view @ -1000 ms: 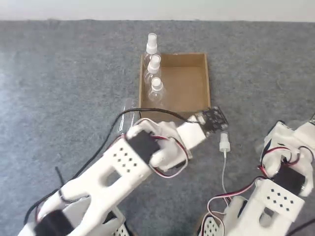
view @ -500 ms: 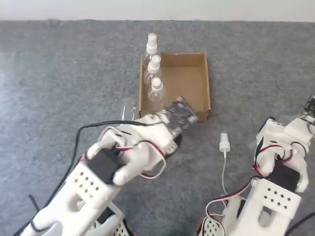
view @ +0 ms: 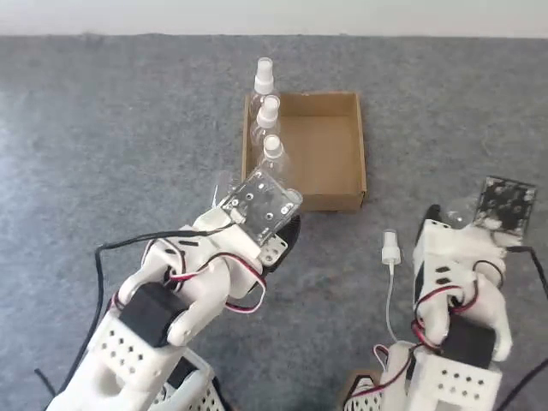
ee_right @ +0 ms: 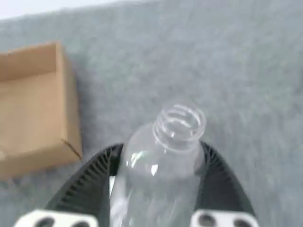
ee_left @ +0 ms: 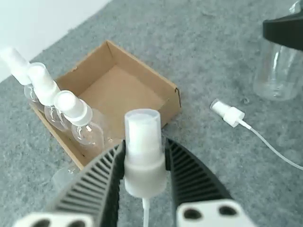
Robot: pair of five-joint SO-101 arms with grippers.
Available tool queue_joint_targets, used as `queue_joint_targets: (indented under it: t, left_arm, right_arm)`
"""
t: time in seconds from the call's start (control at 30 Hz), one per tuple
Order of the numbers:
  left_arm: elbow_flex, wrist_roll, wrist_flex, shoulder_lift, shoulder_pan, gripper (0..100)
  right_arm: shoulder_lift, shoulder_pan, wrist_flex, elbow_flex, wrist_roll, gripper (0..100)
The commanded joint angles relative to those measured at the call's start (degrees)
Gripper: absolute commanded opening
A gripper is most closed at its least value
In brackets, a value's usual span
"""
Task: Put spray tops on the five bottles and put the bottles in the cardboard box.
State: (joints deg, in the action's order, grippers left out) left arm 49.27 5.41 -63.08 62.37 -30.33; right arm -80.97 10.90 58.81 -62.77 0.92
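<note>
Three capped bottles (view: pixel 272 158) stand along one wall of the box (view: pixel 361 145); the farthest may sit just outside it. The right gripper (ee_right: pixel 161 156) clamps one open bottle (ee_right: pixel 177 125). The left gripper (ee_left: pixel 143 147) pinches the held top (ee_left: pixel 142 125). A loose top (view: pixel 390 248) lies on grey carpet (view: pixel 103 128) near the box. A pale wall (view: pixel 257 15) runs behind.

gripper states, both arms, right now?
Left gripper: closed, holding a spray top.
Right gripper: closed, holding a bottle with no top on.
</note>
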Motion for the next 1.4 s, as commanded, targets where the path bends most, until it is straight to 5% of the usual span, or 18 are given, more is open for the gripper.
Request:
queue_joint_targets:
  t: [0.0, 0.4, 0.63, 1.37]
  left_arm:
    - [-0.13, -0.79, 1.49, 4.66, 0.35, 1]
    - [2.86, -1.67, 3.25, 11.96, 5.98, 1]
    - [4.09, -4.48, 3.25, 17.05, 8.62, 1]
    - [7.69, -8.44, 4.57, 30.68, 17.58, 1]
  right_arm:
    - [-2.59, -2.51, -0.92, 0.62, -0.97, 10.1]
    - [-14.37, -10.24, -0.92, -5.10, -1.14, 10.1]
    - [-23.16, -16.40, -0.84, -10.02, -7.65, 10.1]
    - [-22.90, -30.29, 0.75, -11.78, -8.00, 10.1]
